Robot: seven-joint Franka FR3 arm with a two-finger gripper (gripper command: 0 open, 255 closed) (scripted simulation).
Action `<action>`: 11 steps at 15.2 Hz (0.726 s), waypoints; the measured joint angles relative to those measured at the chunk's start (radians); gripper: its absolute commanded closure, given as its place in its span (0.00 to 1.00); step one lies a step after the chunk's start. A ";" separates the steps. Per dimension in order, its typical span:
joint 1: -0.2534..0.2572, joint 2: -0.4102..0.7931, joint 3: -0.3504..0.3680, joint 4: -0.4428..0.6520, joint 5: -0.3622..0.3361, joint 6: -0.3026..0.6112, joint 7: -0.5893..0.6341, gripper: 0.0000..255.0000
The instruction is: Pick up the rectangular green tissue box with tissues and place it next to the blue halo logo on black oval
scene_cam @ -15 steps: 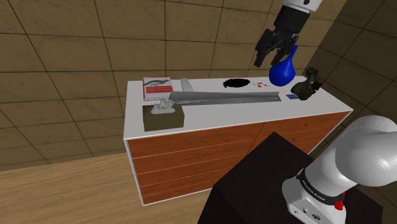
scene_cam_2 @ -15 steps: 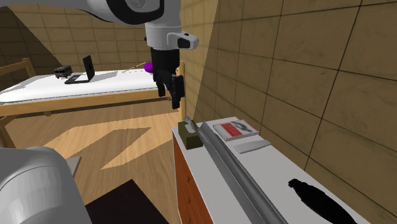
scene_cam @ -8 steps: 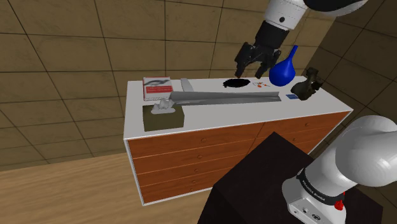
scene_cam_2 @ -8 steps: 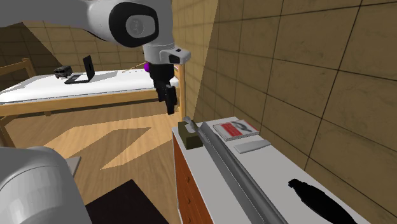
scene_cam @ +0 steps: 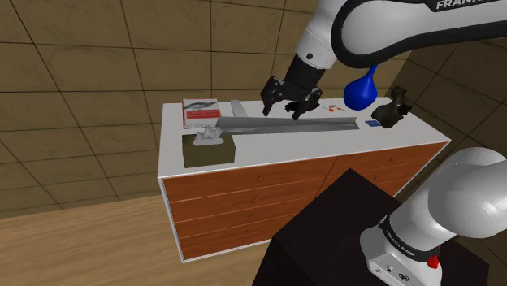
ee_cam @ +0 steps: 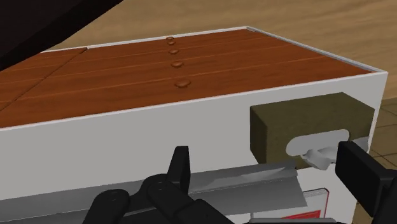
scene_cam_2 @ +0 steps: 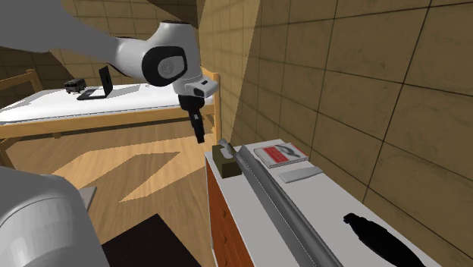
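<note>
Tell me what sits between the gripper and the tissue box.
A long grey bar lies on the dresser top between the gripper and the tissue box, its end beside the box. The gripper hovers above it, open, so an approach from overhead looks unblocked.

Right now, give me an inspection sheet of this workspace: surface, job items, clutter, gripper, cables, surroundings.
Surface: white dresser top over wooden drawer fronts.
Job's things: olive-green tissue box at the front corner on the shoulder view's left, a tissue sticking up; black oval lying flat farther along the top, apart from the box.
Clutter: long grey bar, red-and-white book, blue vase, dark object.
Grippers: gripper open, raised above the top, holding nothing.
Cables: nothing seen.
Surroundings: tan tiled walls, wood floor, a bed with a laptop.
</note>
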 measured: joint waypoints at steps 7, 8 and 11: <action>-0.076 0.248 0.185 0.063 -0.046 0.274 0.285 0.00; -0.091 0.284 0.215 0.076 -0.070 0.309 0.338 0.00; -0.154 0.409 0.297 0.140 -0.191 0.392 0.519 0.00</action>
